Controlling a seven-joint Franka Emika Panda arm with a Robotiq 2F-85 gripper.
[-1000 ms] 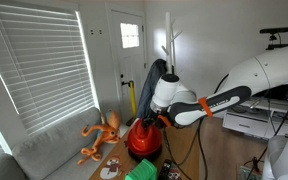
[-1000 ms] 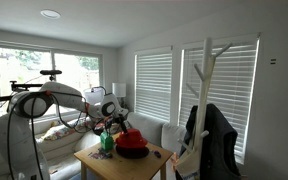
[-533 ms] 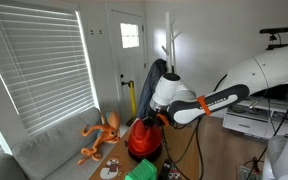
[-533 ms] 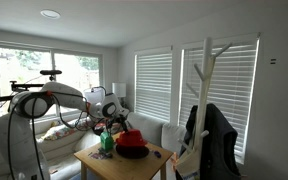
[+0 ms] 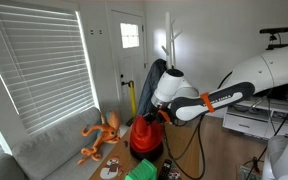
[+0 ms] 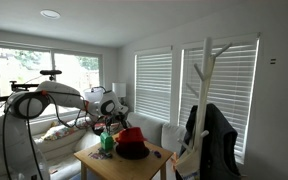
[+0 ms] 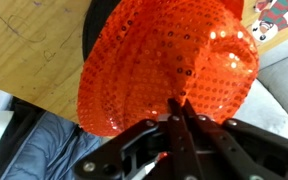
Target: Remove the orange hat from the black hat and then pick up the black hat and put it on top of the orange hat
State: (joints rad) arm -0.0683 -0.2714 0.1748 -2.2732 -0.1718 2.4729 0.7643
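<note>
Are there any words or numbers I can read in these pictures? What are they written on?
No words or numbers can be read anywhere.
On the orange hat: only shiny sequins, no label showing.
On the colourful printed sheet in the corner of the wrist view: a drawing or pattern, too blurred to tell if it has letters.
In both exterior views: everything is too small to read.

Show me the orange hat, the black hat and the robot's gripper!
orange hat (image 7: 169, 55): wrist view, sparkly crown.
black hat (image 6: 134, 153): in an exterior view, brim.
gripper (image 7: 178, 108): wrist view, between its fingertips.
</note>
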